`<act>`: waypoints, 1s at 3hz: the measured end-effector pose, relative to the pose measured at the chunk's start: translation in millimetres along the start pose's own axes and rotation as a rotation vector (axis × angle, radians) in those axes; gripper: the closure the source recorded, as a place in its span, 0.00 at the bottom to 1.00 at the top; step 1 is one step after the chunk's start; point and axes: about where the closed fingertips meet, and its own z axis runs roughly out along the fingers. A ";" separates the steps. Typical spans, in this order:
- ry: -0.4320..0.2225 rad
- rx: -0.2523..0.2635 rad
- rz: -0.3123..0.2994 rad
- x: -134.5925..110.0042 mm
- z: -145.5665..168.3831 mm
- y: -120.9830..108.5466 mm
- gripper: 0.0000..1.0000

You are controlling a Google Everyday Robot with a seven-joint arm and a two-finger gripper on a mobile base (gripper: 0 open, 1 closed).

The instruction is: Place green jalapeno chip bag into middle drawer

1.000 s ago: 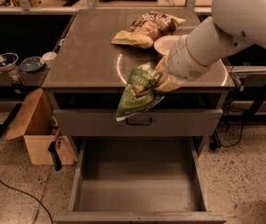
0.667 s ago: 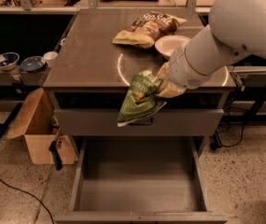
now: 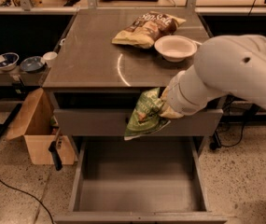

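My gripper (image 3: 164,107) is shut on the green jalapeno chip bag (image 3: 144,116), gripping its upper right edge. The bag hangs in the air in front of the closed upper drawer front (image 3: 95,122), just below the table's front edge. The white arm (image 3: 226,73) reaches in from the right and hides most of the gripper. The middle drawer (image 3: 137,188) is pulled open below the bag. It is a grey tray with a bare floor and low side walls.
On the tabletop (image 3: 90,55) lie a brown-and-tan chip bag (image 3: 146,28) and a white bowl (image 3: 175,47). An open cardboard box (image 3: 37,132) stands on the floor to the left of the drawer. Small bowls (image 3: 5,59) sit on a low shelf at the far left.
The arm has lowered and moved a little forward with the green bag, from the table's front edge to in front of the closed drawer front. The drawer has not moved.
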 end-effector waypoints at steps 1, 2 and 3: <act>0.053 0.003 0.039 15.7 23.9 20.6 1.00; 0.119 0.024 0.062 25.6 39.1 38.0 1.00; 0.179 0.032 0.099 34.9 48.6 48.5 1.00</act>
